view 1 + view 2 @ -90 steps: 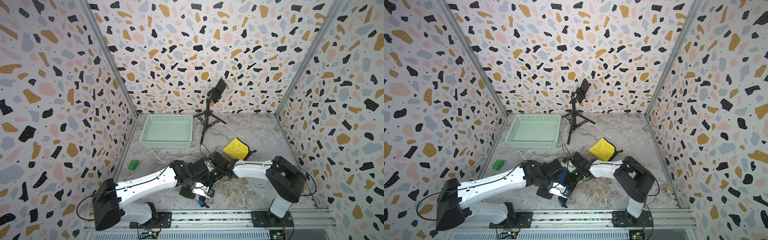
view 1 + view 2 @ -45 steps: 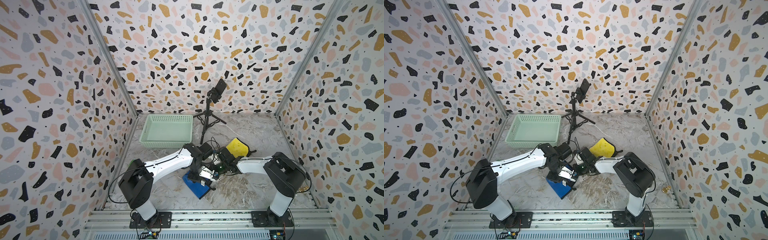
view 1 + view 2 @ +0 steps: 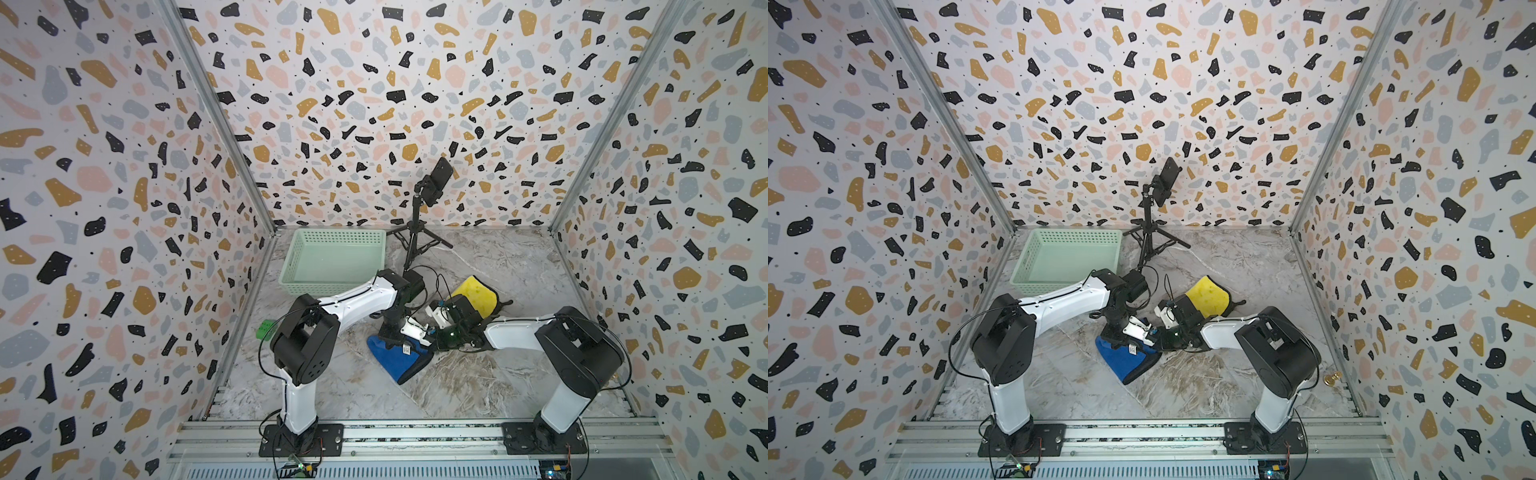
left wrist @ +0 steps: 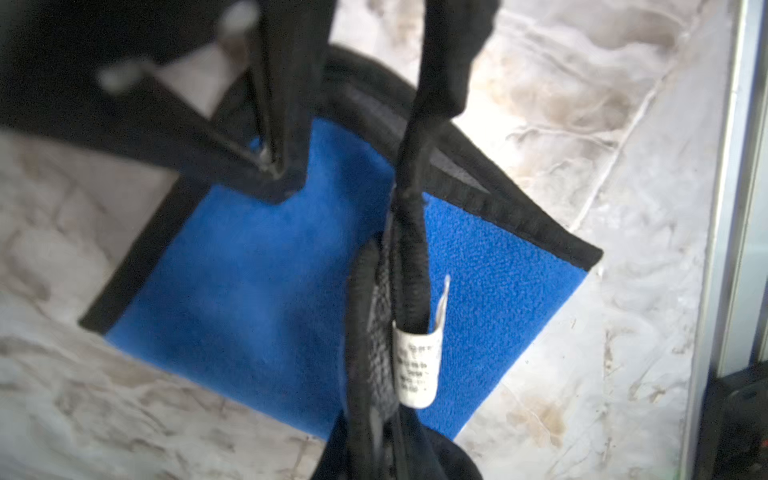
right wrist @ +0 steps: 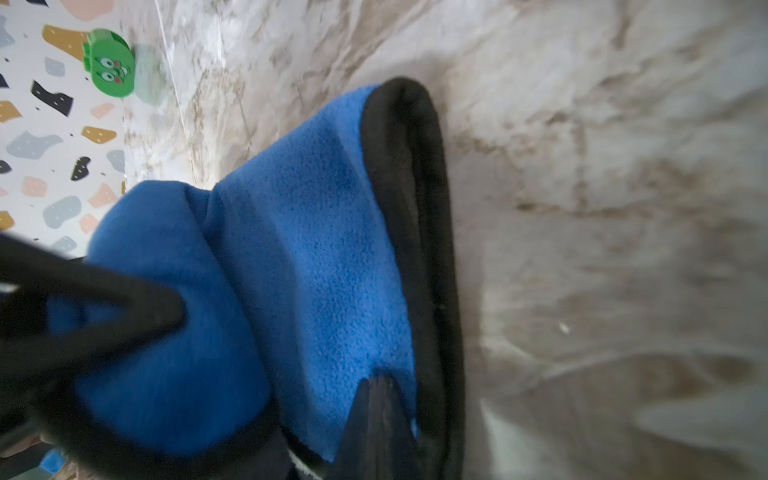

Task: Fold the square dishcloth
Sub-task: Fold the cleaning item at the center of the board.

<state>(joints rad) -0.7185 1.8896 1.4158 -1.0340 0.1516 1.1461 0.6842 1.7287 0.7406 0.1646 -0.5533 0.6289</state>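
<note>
Now, clock face: 12 o'clock is the back wall, 6 o'clock the rail that carries the arm bases.
Dishcloth: blue with a black hem, lying on the marble table near the middle, a little toward 6 o'clock in both top views. It is doubled over on itself, with a rounded edge toward 5 o'clock.
Raised part: the 12 o'clock end of the dishcloth is lifted off the table where the two claws meet. A strip of hem carrying a white tag stands up above the flat blue layer.
Left claw: reaches in from 9 o'clock and points down onto the dishcloth's 11 o'clock corner. Its fingers stand apart, with the raised hem standing in the gap between them.
Right claw: comes in from 3 o'clock, with its fingertips pressed together on the blue cloth just beside the hem.
Basket: pale green, at 11 o'clock.
Tripod: at 12 o'clock, holding a phone.
Yellow cloth: at 2 o'clock from the dishcloth, behind the right claw.
Green block: at 9 o'clock, by the side wall.
</note>
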